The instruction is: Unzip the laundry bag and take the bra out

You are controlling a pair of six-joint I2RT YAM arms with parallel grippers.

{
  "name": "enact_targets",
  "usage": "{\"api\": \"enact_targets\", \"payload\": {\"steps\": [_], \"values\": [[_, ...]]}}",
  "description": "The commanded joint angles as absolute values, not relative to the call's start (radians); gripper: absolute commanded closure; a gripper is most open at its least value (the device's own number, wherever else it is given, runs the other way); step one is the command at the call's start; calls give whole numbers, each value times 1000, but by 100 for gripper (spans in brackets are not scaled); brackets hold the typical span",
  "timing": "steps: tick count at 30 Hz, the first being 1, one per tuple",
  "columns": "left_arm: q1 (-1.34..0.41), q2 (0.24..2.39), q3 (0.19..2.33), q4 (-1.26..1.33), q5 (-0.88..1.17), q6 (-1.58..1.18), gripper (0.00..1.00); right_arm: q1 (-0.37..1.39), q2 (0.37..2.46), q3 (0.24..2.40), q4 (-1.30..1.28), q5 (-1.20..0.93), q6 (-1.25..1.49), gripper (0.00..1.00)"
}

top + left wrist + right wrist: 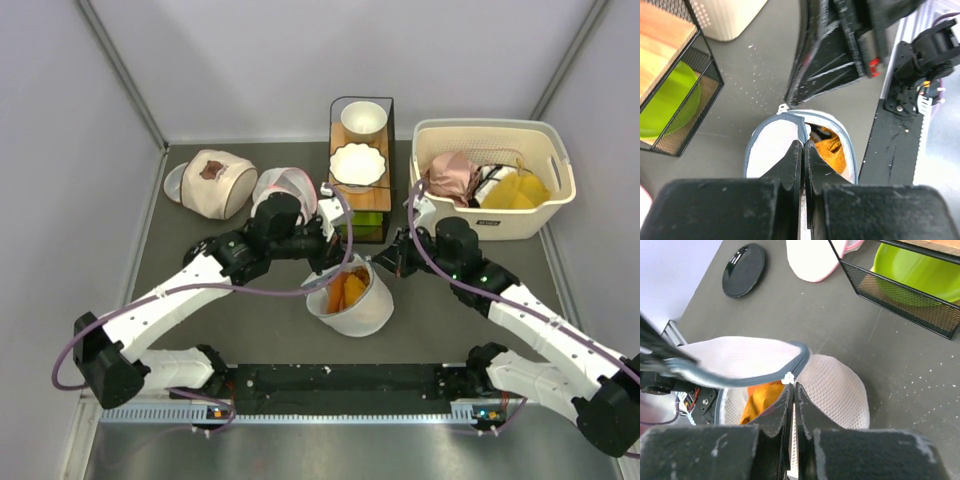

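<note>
**Peel lid [740, 360] back, open gap for bra [345, 290]**

With left gripper [803, 148] clamped on lid edge and right gripper [792, 390] pinched shut on laundry bag [352, 308] rim by zipper pull [787, 378], pull apart slowly: lid up and back, rim held down. Avoid dragging bag off its spot at table [270, 340] centre. Looks like white mesh drum, grey trim, part unzipped; shows orange bra bunched inside gap
</note>
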State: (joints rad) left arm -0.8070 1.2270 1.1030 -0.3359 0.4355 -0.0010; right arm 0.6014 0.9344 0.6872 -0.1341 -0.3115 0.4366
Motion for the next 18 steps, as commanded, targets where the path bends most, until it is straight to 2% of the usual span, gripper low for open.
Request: {"api": "enact_targets", "payload": {"steps": [1, 18], "values": [[-805, 1135, 1111, -226, 555, 5, 100, 569, 928, 672, -121, -265, 414, 100], [-799, 1071, 1129, -127, 676, -80, 100, 568, 1011, 568, 123, -325, 525, 100]]}}
